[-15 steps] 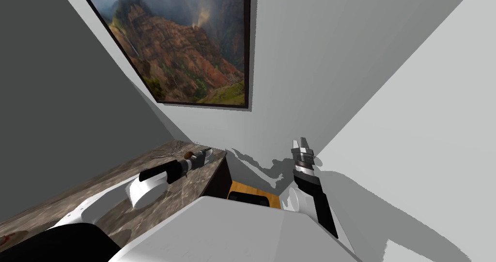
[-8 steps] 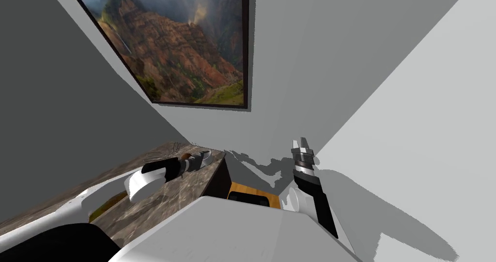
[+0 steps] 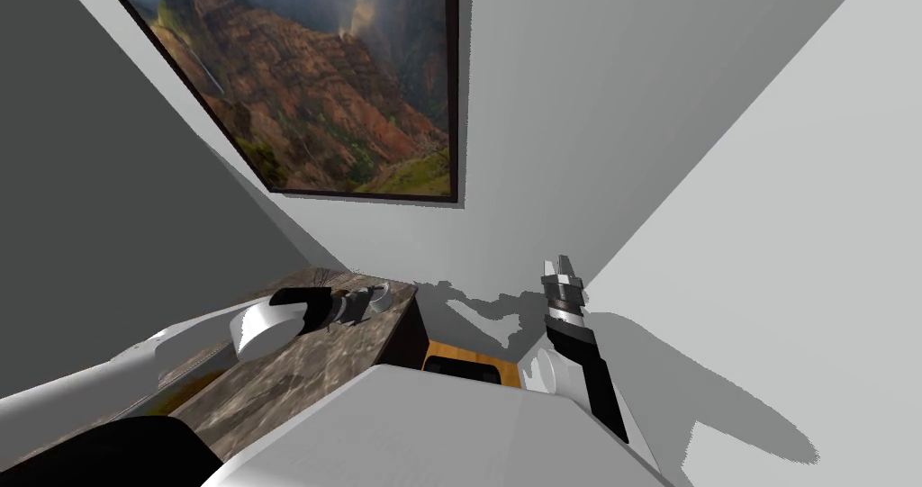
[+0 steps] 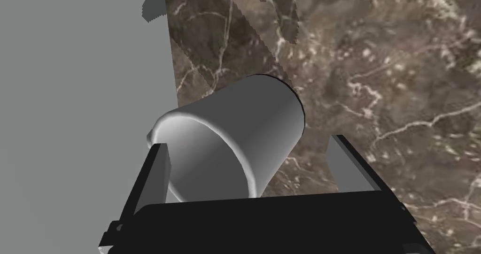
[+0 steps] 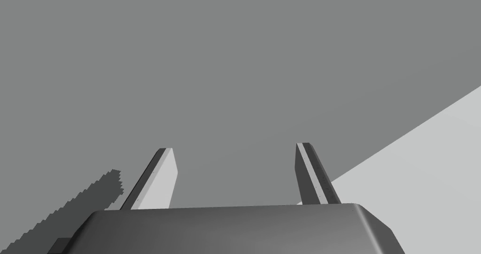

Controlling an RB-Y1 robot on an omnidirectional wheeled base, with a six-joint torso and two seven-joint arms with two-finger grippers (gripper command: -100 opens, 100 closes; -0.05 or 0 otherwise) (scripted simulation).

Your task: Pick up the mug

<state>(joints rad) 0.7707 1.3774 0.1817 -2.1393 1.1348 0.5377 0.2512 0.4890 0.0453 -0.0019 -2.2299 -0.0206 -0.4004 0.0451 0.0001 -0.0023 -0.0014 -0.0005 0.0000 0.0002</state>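
Note:
A plain light grey mug (image 4: 235, 134) stands on the brown marble counter (image 4: 399, 77), close to the counter's edge by the grey wall. My left gripper (image 4: 249, 143) is open around it: the mug's rim lies between the fingers, close against one finger (image 4: 159, 171), with a gap to the other. Only a small bit of the handle shows. In the head view the left gripper (image 3: 365, 302) reaches over the far end of the counter (image 3: 270, 383) at the mug (image 3: 384, 294). My right gripper (image 3: 563, 268) is raised at my right side, open, with nothing between its fingers (image 5: 162, 180).
A large framed mountain picture (image 3: 324, 85) hangs on the wall above the counter's far end. Thin dark twigs (image 3: 315, 279) lie on the counter behind my left forearm. Past the counter's end, a strip of orange wood floor (image 3: 468, 360) shows.
My left arm has reached further along the counter to the mug at its far end, now covering the small brown thing there. My head view has shifted. The right arm has stayed put.

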